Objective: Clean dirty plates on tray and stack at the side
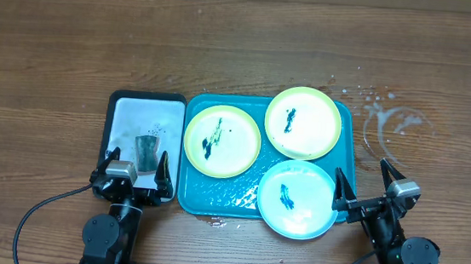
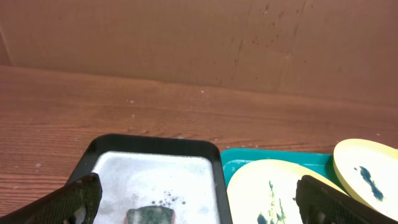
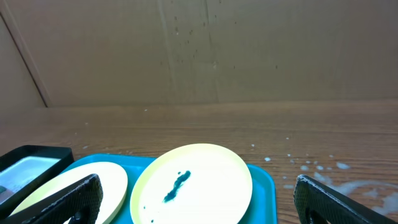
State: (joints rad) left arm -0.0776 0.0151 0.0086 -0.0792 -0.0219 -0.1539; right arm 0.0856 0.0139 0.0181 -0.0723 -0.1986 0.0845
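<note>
– Where are the plates found?
– All three are laid on the turquoise tray [image 1: 237,207]: the left yellow-green plate [image 1: 222,140], the far yellow-green plate [image 1: 303,122] and the pale blue plate [image 1: 297,199], which is nearest the right gripper [image 1: 362,173]. Dark smears are seen on each.
– How are the jaws set?
– Both pairs are spread wide; nothing is held. The left gripper [image 1: 138,162] is poised over the black-rimmed tray [image 1: 109,129], where a dark pad [image 1: 146,149] is lying. Wet splashes [image 1: 395,120] are seen on the tabletop [image 1: 55,48].
</note>
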